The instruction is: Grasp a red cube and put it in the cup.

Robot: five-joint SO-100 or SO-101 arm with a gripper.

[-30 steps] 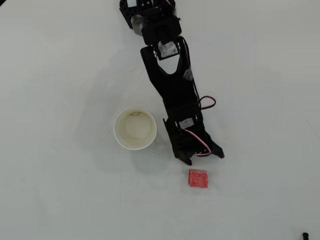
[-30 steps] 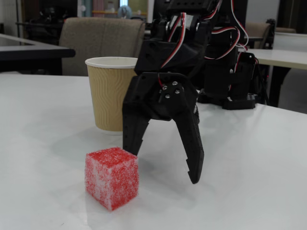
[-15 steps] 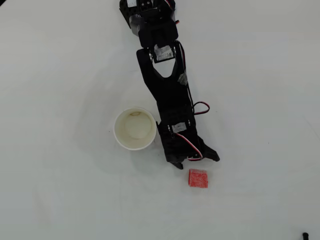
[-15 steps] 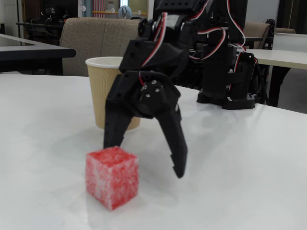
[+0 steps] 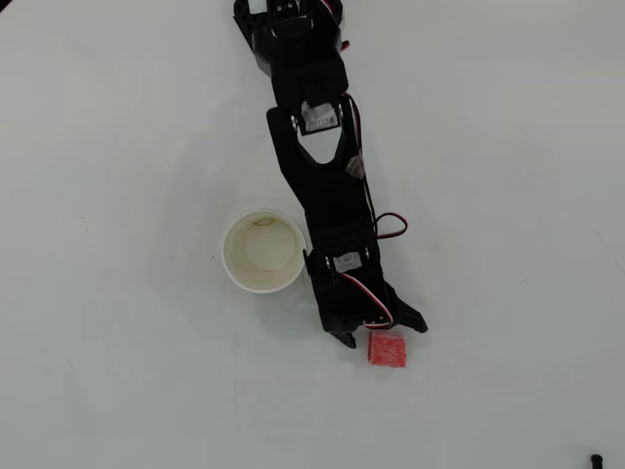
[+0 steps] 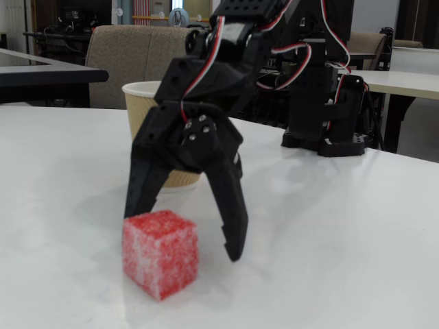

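The red cube [image 5: 387, 350] [image 6: 160, 254] lies on the white table, below and right of the cup in the overhead view. The cup [image 5: 226, 252] [image 6: 141, 118] stands upright with nothing showing inside it; the arm covers part of it in the fixed view. My gripper [image 5: 384, 333] [image 6: 184, 234] is open with its tips low over the table. In the overhead view one fingertip [image 5: 346, 339] is left of the cube's near edge and the other [image 5: 421, 325] is to its right. Nothing is held between the fingers.
The arm's base [image 5: 288, 24] sits at the top of the overhead view, and the lower arm passes close beside the cup's right side. A chair [image 6: 137, 58] and other tables stand behind in the fixed view. A small dark object [image 5: 596, 457] lies at the bottom right corner.
The arm has reached further toward the cube, so the open gripper went from a gap short of it to straddling its near edge. Cube and cup have not moved.
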